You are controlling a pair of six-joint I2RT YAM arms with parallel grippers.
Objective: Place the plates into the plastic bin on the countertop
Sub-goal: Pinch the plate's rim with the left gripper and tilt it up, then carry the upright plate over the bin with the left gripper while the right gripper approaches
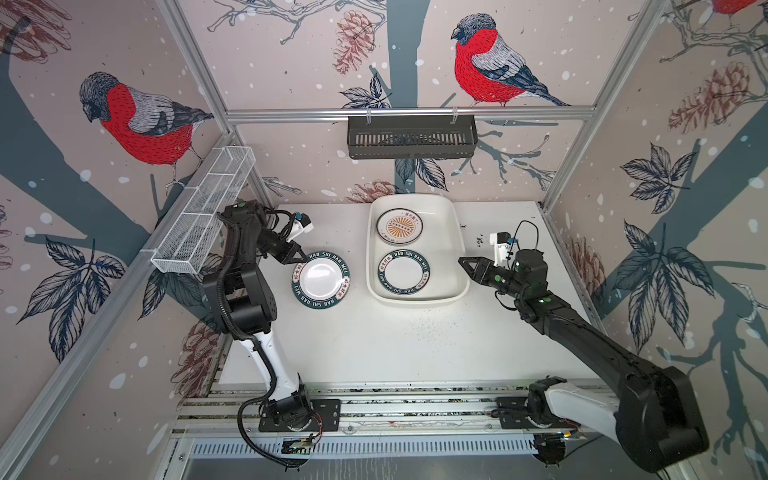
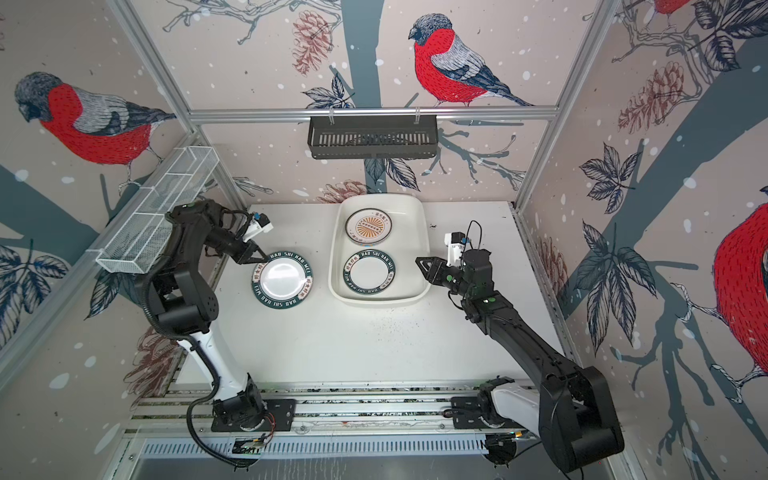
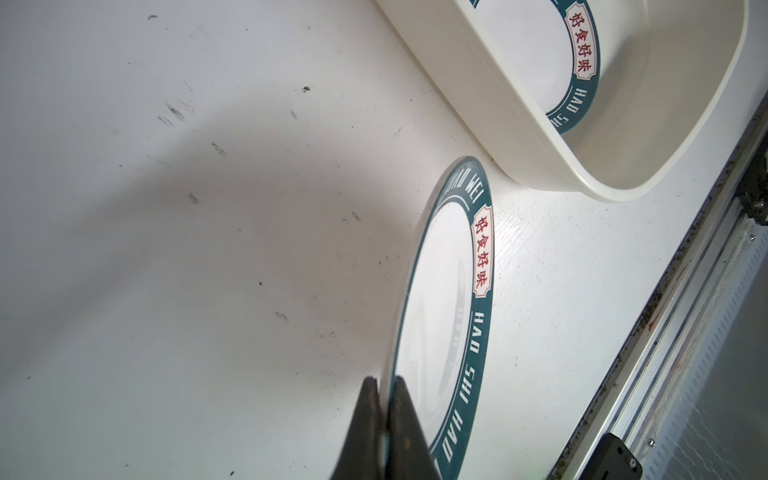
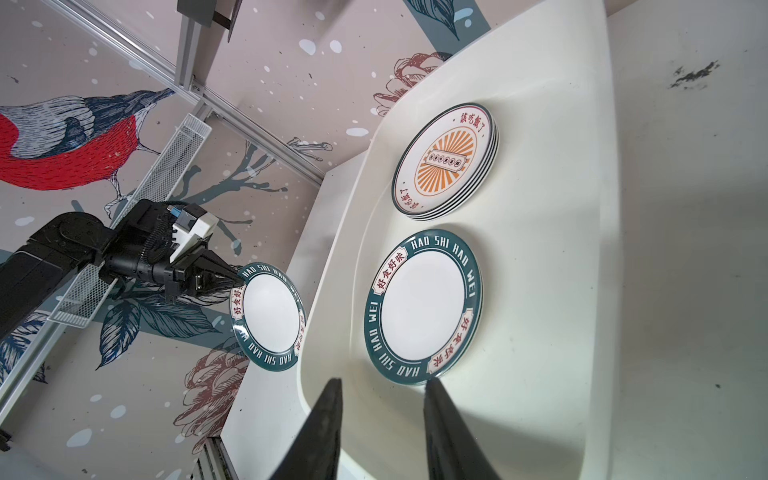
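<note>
L tool [image 1: 300, 261] clamped tight on rim of lettered plate [image 1: 321, 279], just left of bin [image 1: 445, 249]. R tool [image 1: 463, 262] part-open, empty, at bin's right rim. Inside bin: second lettered plate [image 1: 404, 272] near end, sunburst stack [image 1: 400, 225] far end.

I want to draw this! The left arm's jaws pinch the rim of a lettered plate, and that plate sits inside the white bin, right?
No. The left arm's jaws pinch the rim of the lettered plate, but it is outside the plastic bin, beside it, as both top views show.
</note>
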